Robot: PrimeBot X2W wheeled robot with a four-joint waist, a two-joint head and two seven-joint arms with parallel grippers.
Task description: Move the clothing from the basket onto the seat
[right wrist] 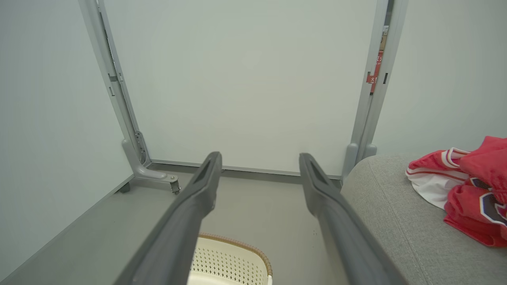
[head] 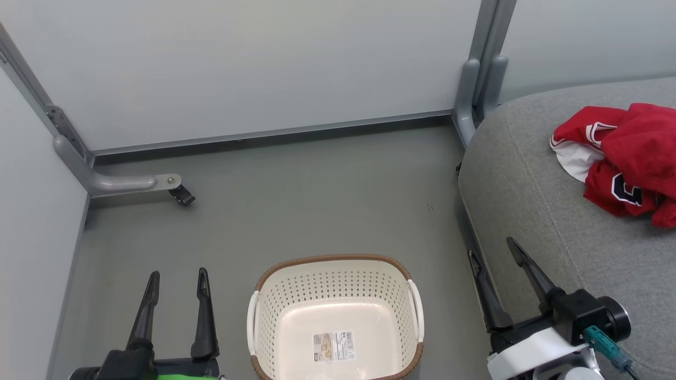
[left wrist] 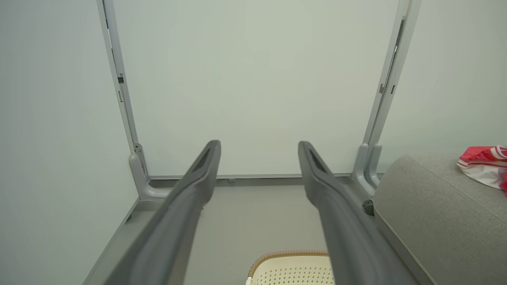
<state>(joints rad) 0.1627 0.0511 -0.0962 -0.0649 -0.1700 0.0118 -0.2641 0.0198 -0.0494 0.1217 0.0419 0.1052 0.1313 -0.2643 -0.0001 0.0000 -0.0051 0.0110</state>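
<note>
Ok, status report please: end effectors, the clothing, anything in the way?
Status: left end effector open, empty; right end effector open, empty. All visible clothing on seat, basket holds none. Nothing in the way.

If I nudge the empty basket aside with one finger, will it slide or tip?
Probably slides easily: the basket is empty perforated plastic, so likely light, and the floor looks smooth. Tipping seems unlikely with a low push, since it sits wide and flat.

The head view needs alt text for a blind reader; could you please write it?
Crumpled bright red sports clothing lies on the grey fabric sofa seat at right; the oval cream perforated plastic basket on the grey floor holds none. Both open, the left tool and right tool flank the basket.
</note>
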